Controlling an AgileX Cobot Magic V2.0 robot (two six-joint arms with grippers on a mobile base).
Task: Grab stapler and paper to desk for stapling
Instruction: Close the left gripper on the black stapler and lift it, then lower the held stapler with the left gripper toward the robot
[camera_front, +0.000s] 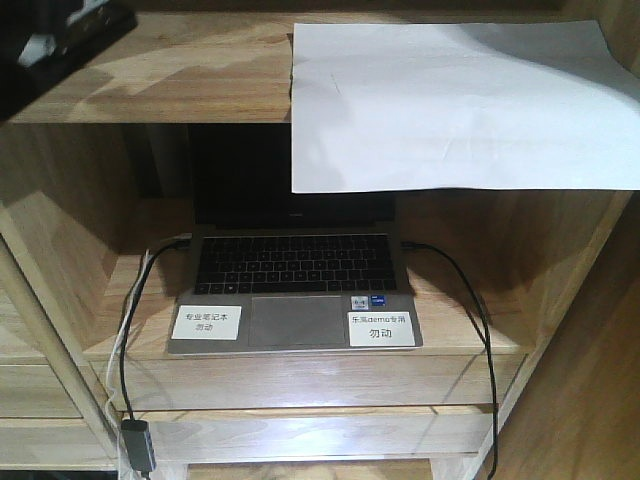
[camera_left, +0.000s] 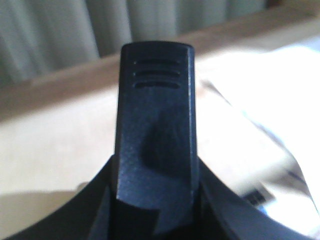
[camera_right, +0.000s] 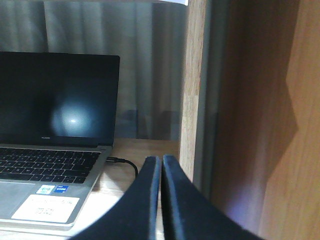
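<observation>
Paper (camera_front: 460, 105), one white sheet, lies on the top shelf (camera_front: 180, 85), overhanging one open laptop (camera_front: 295, 290). At the left wrist, the left gripper (camera_left: 156, 175) pinches one black stapler (camera_left: 155, 110). At the right wrist, the right gripper (camera_right: 161, 160) has its two fingers pressed together beside the laptop.

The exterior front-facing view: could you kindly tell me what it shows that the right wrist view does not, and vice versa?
Only the front view shows the paper lying on the upper shelf and hanging over its edge, plus the touchpad. Only the wrist view shows the right gripper, fingers closed together with nothing between them. Both show the laptop, its keyboard, stickers and the cable at its right side.
</observation>
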